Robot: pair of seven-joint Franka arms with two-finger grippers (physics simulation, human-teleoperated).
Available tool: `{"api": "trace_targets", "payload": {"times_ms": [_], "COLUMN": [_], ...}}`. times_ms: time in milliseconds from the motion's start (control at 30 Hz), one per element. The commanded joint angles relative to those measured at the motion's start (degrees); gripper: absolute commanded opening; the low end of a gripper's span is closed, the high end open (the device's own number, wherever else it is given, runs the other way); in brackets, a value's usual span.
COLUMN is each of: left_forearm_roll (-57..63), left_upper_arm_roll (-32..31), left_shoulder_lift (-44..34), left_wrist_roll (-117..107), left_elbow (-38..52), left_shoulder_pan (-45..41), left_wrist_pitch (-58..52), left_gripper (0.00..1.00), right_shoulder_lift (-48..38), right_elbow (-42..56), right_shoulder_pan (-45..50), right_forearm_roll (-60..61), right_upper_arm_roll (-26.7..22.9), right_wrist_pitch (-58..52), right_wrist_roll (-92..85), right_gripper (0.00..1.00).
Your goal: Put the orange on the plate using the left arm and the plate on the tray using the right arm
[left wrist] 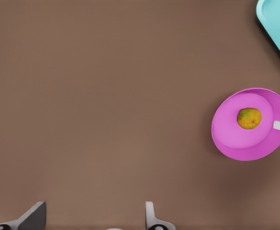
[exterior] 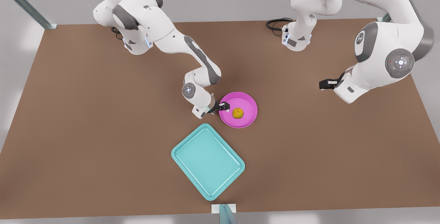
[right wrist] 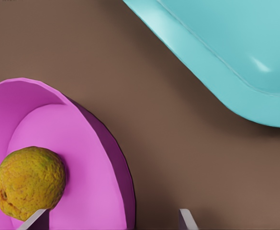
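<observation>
Right hand (exterior: 225, 106) spread astride plate (exterior: 245, 120) rim; left hand (exterior: 321, 84) spread, raised aside.

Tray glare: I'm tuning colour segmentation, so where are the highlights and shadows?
Right wrist view: a small white glint on the tray floor, a pale streak along its rim, and a dark shadow band on the table beside the tray. Front view: tray evenly lit, no hot spot.

Bright even light, soft shadows, sharp focus.

The right gripper (exterior: 225, 106) hangs low, fingers apparently parted; the left gripper (exterior: 321, 85), fingers spread, waits raised.
</observation>
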Motion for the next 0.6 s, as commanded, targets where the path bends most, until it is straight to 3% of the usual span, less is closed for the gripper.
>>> {"api": "trace_targets", "payload": {"times_ms": [0, 100, 167, 333, 500, 567], "left_forearm_roll": [0.03, 0.03, 0.03, 0.03, 0.03, 0.03], "left_upper_arm_roll": [0.01, 0.01, 0.01, 0.01, 0.01, 0.01], "left_shoulder_lift": [-0.07, -0.15, -0.24, -0.33, -0.15, -0.07], "left_wrist_roll": [0.88, 0.7, 0.53, 0.17, 0.26, 0.26], "left_elbow": [-0.06, 0.02, 0.02, 0.9, 0.99, 0.99], "left_shoulder_pan": [0.0, 0.0, 0.0, 0.0, 0.0, 0.09], "left_wrist_pitch": [-0.07, -0.16, -0.43, -0.51, -0.51, -0.51], "left_gripper": [1.0, 1.0, 1.0, 1.0, 1.0, 1.0], "right_shoulder_lift": [-0.19, -0.1, -0.02, 0.86, 0.78, 0.86], "right_elbow": [0.08, 0.43, 0.43, 0.34, 1.13, 1.49], "right_shoulder_pan": [-0.05, -0.05, -0.05, 0.3, 0.3, 0.3], "right_forearm_roll": [0.02, -0.07, -0.07, 0.02, 0.02, -0.42], "right_upper_arm_roll": [0.2, 0.29, 0.29, 0.37, 1.43, 1.43], "right_wrist_pitch": [-0.44, -0.88, -0.88, -0.88, -0.88, -0.88], "right_wrist_roll": [2.35, 2.26, 2.26, 2.44, 3.14, 2.88], "right_gripper": [1.0, 0.74, 0.62, 0.62, 0.47, 0.32]}}
